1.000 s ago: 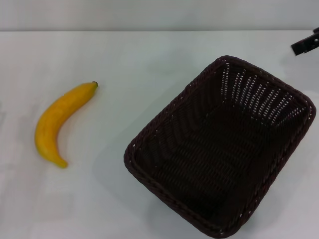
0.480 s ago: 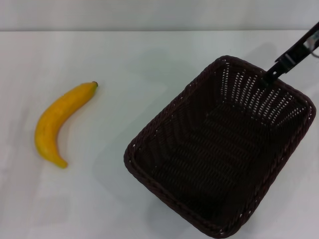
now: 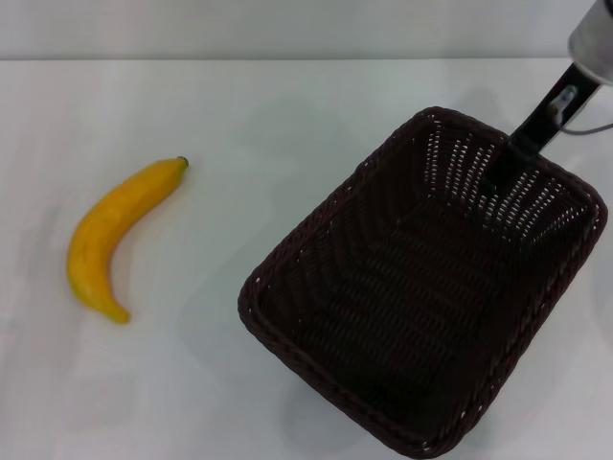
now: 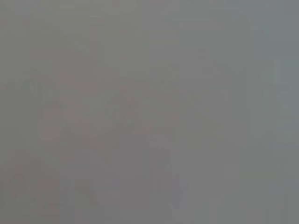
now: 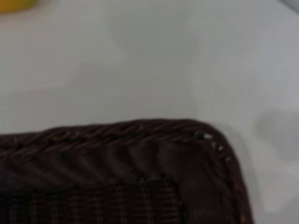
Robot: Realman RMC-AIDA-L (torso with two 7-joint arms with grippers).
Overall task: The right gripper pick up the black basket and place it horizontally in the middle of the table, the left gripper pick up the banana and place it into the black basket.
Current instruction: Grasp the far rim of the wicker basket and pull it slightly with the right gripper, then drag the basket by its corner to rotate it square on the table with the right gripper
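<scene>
The black basket (image 3: 316, 216) stands on the white table (image 3: 239, 115) at the right, turned at a slant, empty. The banana (image 3: 105, 230) lies on the table at the left, well apart from the basket, stem tip pointing away from me. My right gripper (image 3: 522, 139) reaches down from the upper right and sits at the basket's far rim, its dark tip just inside the far wall. The right wrist view shows a corner of the basket's braided rim (image 5: 117, 135) close up and a sliver of the banana (image 5: 14, 3). My left gripper is out of view; its wrist view is plain grey.
Bare white tabletop lies between the banana and the basket. The table's far edge (image 3: 287, 59) meets a grey wall at the back. The basket's near corner reaches the bottom edge of the head view.
My right gripper has come in from the upper right corner and moved down and left to the basket's far rim. The basket and the banana have not moved.
</scene>
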